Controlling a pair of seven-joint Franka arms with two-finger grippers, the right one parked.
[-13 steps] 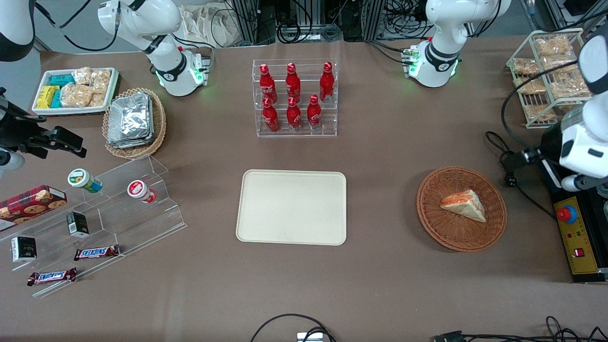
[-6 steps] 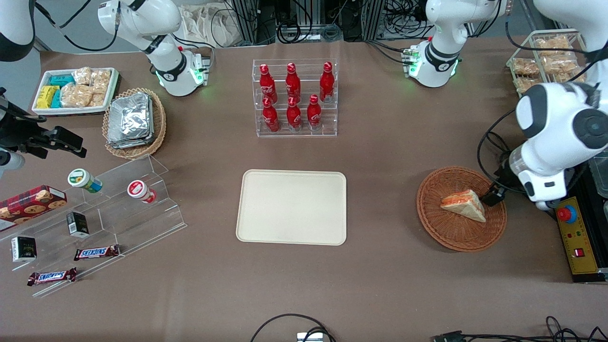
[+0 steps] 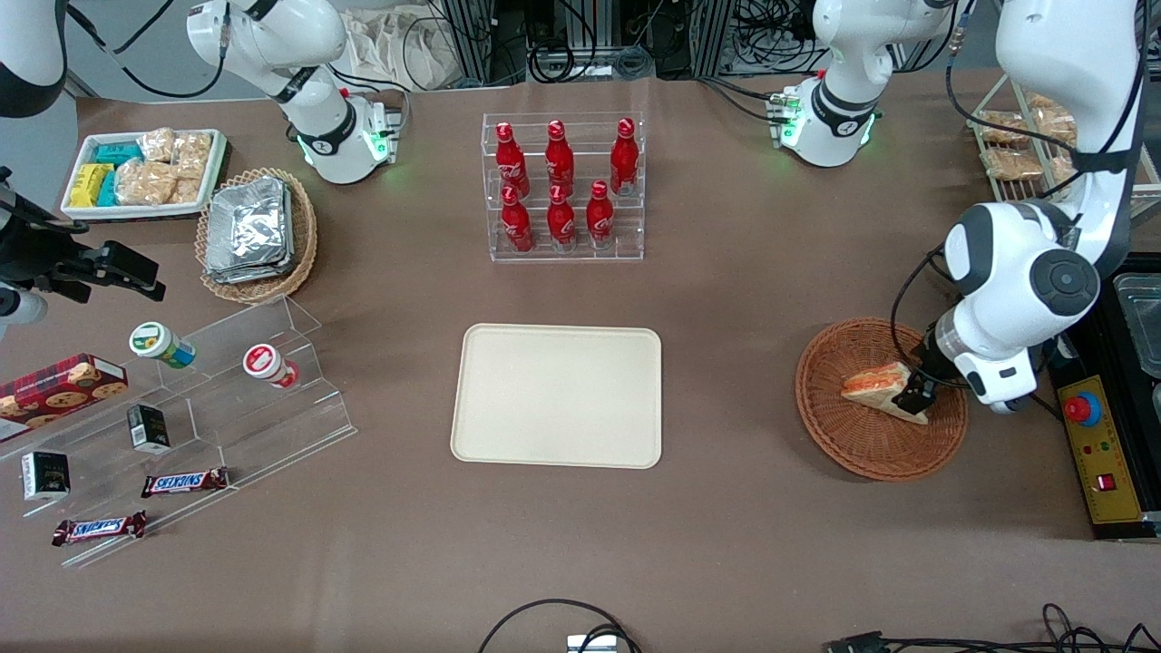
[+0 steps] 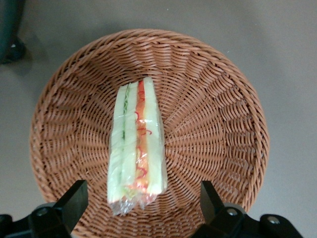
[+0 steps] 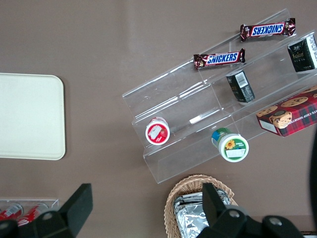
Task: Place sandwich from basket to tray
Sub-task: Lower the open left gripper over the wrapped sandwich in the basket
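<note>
One sandwich [image 4: 136, 144], film-wrapped, lies in the round wicker basket [image 3: 871, 444], well apart from the cream tray [image 3: 557, 396] at table centre. Left arm's gripper [image 3: 912, 392] is coming down, still well above the wedge, fingers [image 4: 74, 201] spread wide, one each side of its end, nothing gripped yet. Judged light, soft and squashy, w/ slippery wrap; best taken across the flat bread faces, mid-wedge, w/ gentle squeeze so filling doesn't ooze. Wrist view shows the layer edges, green and orange-red, and the clear gap from each finger to the bread; front view hides that under the arm but shows the tray and the route to it over bare table.
</note>
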